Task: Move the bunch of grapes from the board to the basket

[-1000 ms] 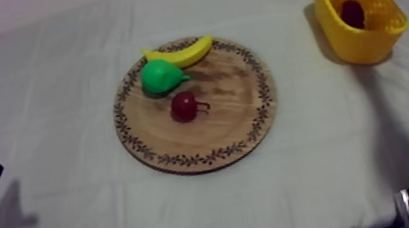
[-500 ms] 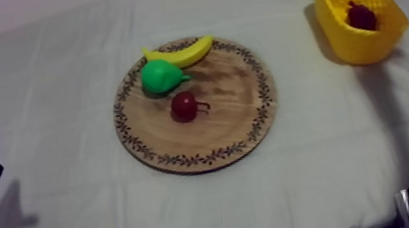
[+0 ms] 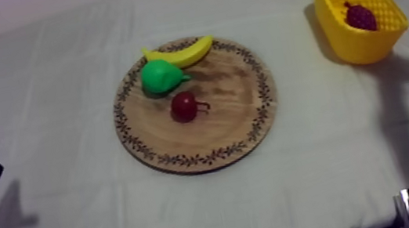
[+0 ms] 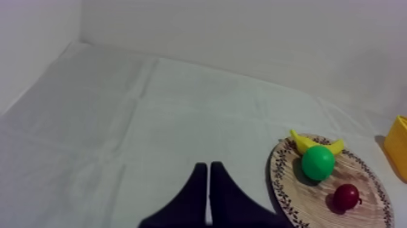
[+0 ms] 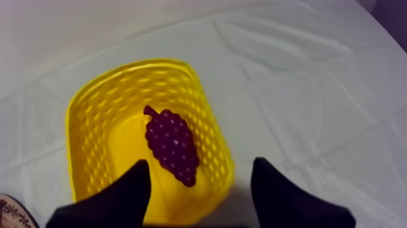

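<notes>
grapes (image 5: 171, 144) lie in yellow basket (image 5: 91, 112), apparently beside spread right hand (image 5: 201, 164).

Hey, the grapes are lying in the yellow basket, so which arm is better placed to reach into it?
Right, probably. The right gripper hangs open close by the yellow basket holding the bunch of grapes; the left gripper sits shut at the table's other side, the wooden board between.

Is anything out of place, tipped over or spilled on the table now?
Nothing stands out. The bunch of grapes lies inside the upright yellow basket; banana, pear and small red fruit sit on the wooden board.
</notes>
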`<action>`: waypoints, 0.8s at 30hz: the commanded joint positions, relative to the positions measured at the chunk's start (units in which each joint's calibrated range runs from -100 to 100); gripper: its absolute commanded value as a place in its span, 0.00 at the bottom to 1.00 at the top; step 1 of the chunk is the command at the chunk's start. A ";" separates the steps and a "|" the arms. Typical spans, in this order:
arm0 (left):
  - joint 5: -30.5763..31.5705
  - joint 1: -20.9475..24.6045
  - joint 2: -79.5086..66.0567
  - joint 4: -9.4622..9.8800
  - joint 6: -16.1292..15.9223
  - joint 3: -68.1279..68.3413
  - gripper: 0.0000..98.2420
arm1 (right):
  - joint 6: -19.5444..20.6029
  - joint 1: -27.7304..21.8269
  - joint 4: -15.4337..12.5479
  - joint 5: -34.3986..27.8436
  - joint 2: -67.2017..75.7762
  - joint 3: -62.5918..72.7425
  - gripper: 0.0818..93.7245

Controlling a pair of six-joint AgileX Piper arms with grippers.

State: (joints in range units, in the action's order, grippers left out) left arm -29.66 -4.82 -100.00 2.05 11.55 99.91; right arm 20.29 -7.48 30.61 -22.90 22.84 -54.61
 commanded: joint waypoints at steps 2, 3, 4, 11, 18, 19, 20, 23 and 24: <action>0.00 0.01 0.00 0.02 0.00 -0.02 0.00 | 1.42 -0.19 1.29 1.71 5.47 -6.15 0.49; 0.00 0.01 0.00 0.02 0.00 -0.02 0.00 | 1.53 -0.26 1.50 2.19 6.70 -7.52 0.48; 0.00 0.01 0.00 0.02 0.00 -0.02 0.00 | 1.57 -0.30 1.64 2.65 7.92 -8.84 0.48; 0.00 0.01 0.00 0.02 0.00 -0.02 0.00 | 1.43 -0.34 2.89 5.93 16.65 -18.21 0.46; 0.00 0.01 0.00 0.02 0.00 -0.02 0.00 | -0.42 0.04 2.00 9.27 25.32 -26.19 0.44; 0.00 0.01 0.00 0.02 0.00 -0.02 0.00 | -0.96 0.07 1.41 9.81 26.66 -27.38 0.44; 0.00 0.01 0.00 0.02 0.00 -0.02 0.00 | -1.65 0.09 0.66 10.37 28.06 -28.65 0.44; 0.00 0.01 0.00 0.02 0.00 -0.02 0.00 | -5.35 0.02 -3.02 12.46 32.48 -32.87 0.43; 0.00 0.01 0.00 0.02 0.00 -0.02 0.00 | -7.35 0.01 -5.02 13.30 33.99 -34.36 0.43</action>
State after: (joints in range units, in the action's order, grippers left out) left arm -29.66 -4.82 -100.00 2.05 11.55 99.91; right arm 16.84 -7.41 28.88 -10.85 53.77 -86.15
